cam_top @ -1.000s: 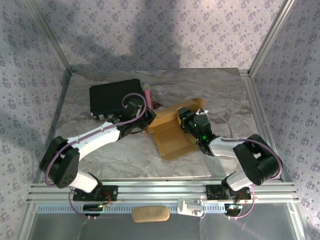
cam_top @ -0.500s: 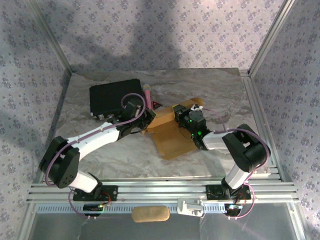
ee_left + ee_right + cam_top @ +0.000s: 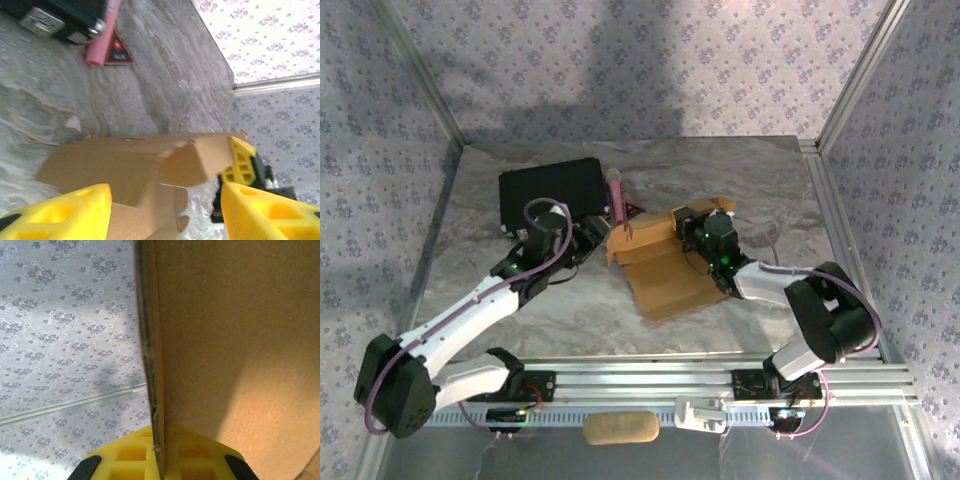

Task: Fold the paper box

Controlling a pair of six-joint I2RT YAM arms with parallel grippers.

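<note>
Evidently, the right gripper is shut on a raised flap of the paper box, probably so it is kept upright. The left gripper is closing but still empty just beside the box, which lies mid-table near the black case.

From the left wrist, we see the black case and the pink microphone cut off by the top edge, and the left hand cropped at the bottom edge. From the right wrist, the paper box runs past the top and right edges, and the right hand is cropped below.
</note>
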